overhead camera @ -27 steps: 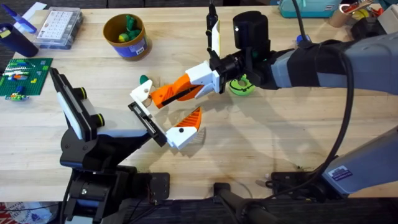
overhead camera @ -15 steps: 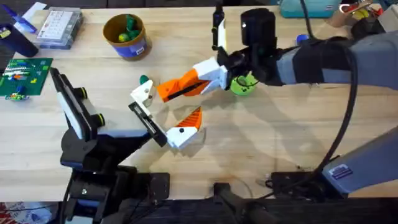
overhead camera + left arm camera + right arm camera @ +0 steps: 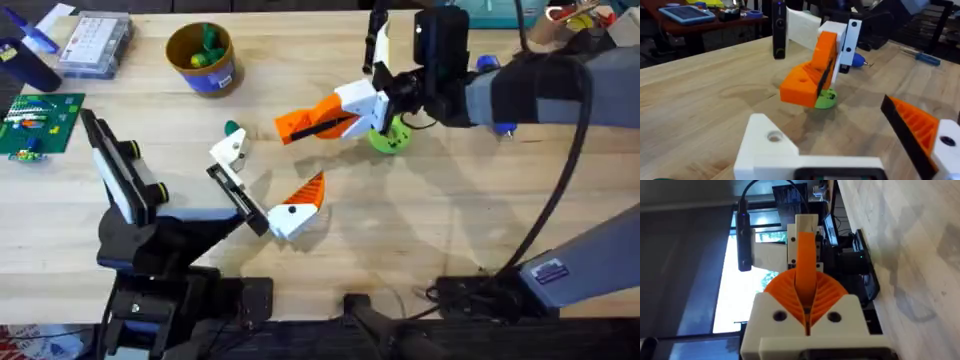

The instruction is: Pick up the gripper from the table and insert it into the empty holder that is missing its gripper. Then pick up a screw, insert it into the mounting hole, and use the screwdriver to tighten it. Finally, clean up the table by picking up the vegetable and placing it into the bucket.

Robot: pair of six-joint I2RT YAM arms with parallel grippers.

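My right gripper (image 3: 312, 122) hovers over mid-table, shut on the orange gripper piece (image 3: 801, 86), which sticks out past its pads. My left gripper (image 3: 272, 168) stands open. One side is a bare white holder (image 3: 771, 145) with a mounting hole. The other finger carries an orange ribbed pad (image 3: 310, 190). The small dark-green vegetable (image 3: 232, 128) lies just beyond the holder's tip. The yellow bucket (image 3: 203, 57) with a blue band stands at the back left. A blue-handled screwdriver (image 3: 927, 59) lies far right. I can make out no loose screw.
A lime-green disc (image 3: 390, 138) lies under the right gripper's wrist. A clear compartment box (image 3: 95, 40), a dark blue cup (image 3: 25, 62) and a green brick plate (image 3: 38, 120) sit along the left edge. Bare wood stretches across the front right.
The right gripper has drawn back to the right and farther from me, away from the white holder, still carrying the orange piece. The left arm has stayed put.
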